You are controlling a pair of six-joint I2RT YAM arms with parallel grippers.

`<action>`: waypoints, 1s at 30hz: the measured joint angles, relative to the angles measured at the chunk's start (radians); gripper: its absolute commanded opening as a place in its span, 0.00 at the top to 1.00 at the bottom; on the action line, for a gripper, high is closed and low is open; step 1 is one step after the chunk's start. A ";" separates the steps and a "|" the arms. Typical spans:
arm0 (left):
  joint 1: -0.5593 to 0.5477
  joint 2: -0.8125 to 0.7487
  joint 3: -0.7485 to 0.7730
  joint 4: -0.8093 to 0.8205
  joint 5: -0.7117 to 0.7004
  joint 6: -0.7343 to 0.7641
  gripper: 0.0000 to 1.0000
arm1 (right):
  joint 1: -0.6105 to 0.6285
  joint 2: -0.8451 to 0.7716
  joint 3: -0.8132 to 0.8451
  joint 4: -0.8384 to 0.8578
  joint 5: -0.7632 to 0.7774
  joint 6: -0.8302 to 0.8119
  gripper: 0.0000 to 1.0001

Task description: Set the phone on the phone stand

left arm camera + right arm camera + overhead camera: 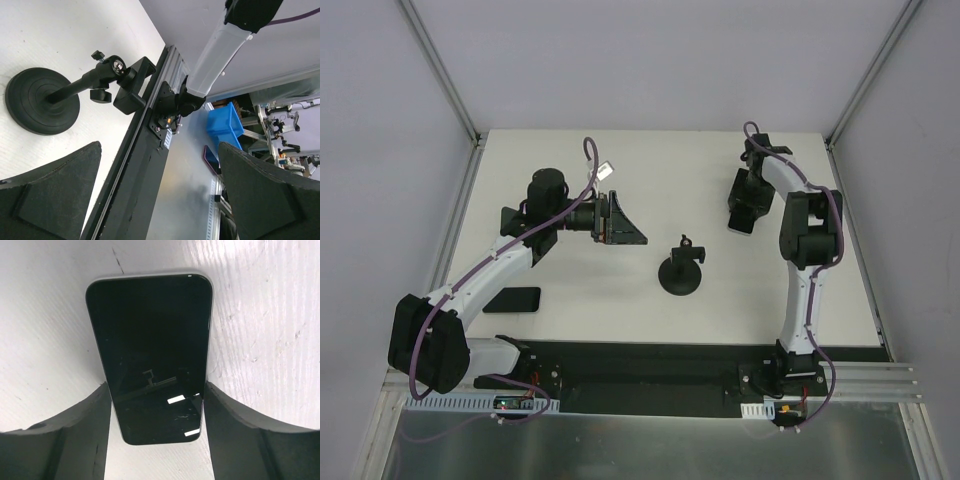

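A black phone (150, 350) lies screen up between the fingers of my right gripper (156, 415), whose pads touch both long edges near its lower end. From above this phone (741, 219) is at the back right of the white table, under the right gripper (746, 200). The black phone stand (680, 271), a round base with a tilted clamp arm, stands mid-table. It also shows in the left wrist view (43, 101), empty. My left gripper (632, 232) is open and empty, held above the table left of the stand, and its fingers stand wide apart (160, 200).
A second dark phone (512, 299) lies flat on the table by the left arm. A black strip (650, 352) runs along the table's near edge. Frame posts and walls enclose the back corners. A blue bin (225, 120) sits off the table.
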 measured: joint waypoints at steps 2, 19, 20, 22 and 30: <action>0.000 0.000 0.000 -0.017 -0.002 0.016 0.01 | 0.000 -0.026 -0.042 0.027 0.000 -0.002 0.75; 0.000 0.031 0.005 -0.101 -0.051 0.095 0.03 | 0.021 -0.637 -0.796 0.397 -0.043 -0.095 0.99; 0.000 0.034 0.009 -0.111 -0.054 0.102 0.04 | 0.024 -0.664 -0.828 0.423 -0.046 -0.100 0.99; 0.000 0.038 0.023 -0.142 -0.069 0.124 0.07 | 0.032 -0.728 -0.901 0.480 -0.053 -0.110 0.99; -0.019 0.021 0.130 -0.233 -0.123 0.145 0.13 | 0.156 -1.122 -1.074 0.570 -0.064 -0.204 0.99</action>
